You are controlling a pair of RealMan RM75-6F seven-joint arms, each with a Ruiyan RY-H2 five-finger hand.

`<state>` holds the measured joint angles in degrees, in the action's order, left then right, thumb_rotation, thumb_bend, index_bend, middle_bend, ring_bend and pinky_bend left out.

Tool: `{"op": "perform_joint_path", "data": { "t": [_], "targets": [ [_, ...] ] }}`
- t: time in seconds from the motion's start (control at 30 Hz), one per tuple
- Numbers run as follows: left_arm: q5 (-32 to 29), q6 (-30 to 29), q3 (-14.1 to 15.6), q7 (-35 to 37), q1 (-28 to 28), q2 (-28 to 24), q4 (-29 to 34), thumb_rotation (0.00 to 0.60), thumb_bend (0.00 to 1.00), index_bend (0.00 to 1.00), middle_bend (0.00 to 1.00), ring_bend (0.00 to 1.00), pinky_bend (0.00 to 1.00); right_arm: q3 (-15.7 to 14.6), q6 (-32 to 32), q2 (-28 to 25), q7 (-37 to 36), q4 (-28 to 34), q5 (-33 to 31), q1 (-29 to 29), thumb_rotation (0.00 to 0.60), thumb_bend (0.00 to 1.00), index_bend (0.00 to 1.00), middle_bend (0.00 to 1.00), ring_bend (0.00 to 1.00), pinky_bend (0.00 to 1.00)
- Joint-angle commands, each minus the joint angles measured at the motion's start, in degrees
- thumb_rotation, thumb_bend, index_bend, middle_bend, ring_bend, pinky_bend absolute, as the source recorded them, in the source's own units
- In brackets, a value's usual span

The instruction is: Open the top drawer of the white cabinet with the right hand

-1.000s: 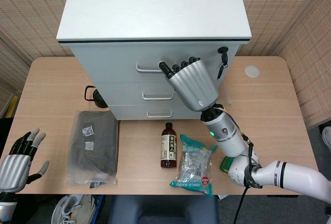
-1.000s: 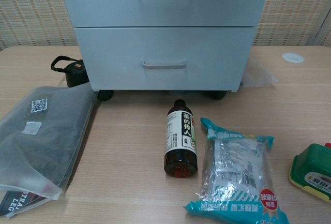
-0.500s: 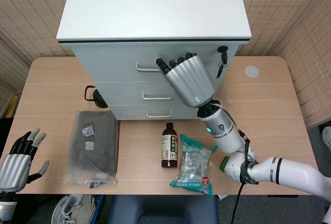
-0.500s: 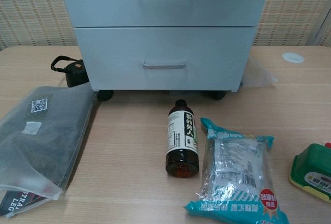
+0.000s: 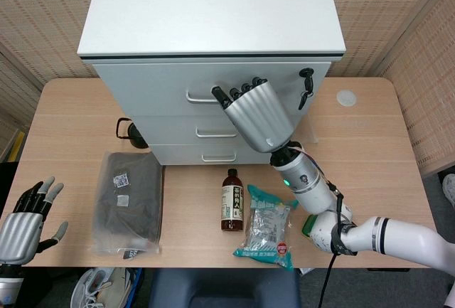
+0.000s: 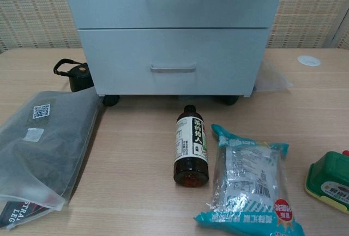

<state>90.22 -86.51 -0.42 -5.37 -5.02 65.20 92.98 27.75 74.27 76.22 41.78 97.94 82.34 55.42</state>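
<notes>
Ribbed silver hand (image 5: 259, 116) at drawer handle (image 5: 201, 99)

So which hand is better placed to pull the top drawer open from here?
The right hand: its fingertips are already at the top drawer handle on the white cabinet. The left hand hangs open off the table's near-left corner, far from the drawers.

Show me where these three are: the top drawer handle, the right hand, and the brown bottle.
top drawer handle (image 5: 200, 98): head view, on the bare left part of the bar.
right hand (image 5: 257, 114): head view, on the silver back of the hand.
brown bottle (image 6: 190, 147): chest view, on its label.
</notes>
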Motion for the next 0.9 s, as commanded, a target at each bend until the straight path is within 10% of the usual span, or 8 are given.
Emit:
{"op": "perform_joint_path", "data": {
  "t": [0.03, 0.9],
  "targets": [
    [0.0, -0.1, 0.0, 0.0, 0.0, 0.0, 0.0, 0.6, 0.32, 0.09, 0.0, 0.03, 0.11, -0.6, 0.7, -0.5, -0.1, 0.8, 0.8, -0.5, 0.6, 0.3, 0.58, 0.94, 0.97, 0.98],
    [0.6, 0.2, -0.1, -1.6, -0.5, -0.5, 1.3, 0.6, 0.32, 0.09, 0.0, 0.03, 0.11, -4.2, 4.5, -5.6, 1.8, 9.9, 5.8, -5.8, 0.6, 0.3, 0.58, 0.94, 0.97, 0.98]
  ]
}}
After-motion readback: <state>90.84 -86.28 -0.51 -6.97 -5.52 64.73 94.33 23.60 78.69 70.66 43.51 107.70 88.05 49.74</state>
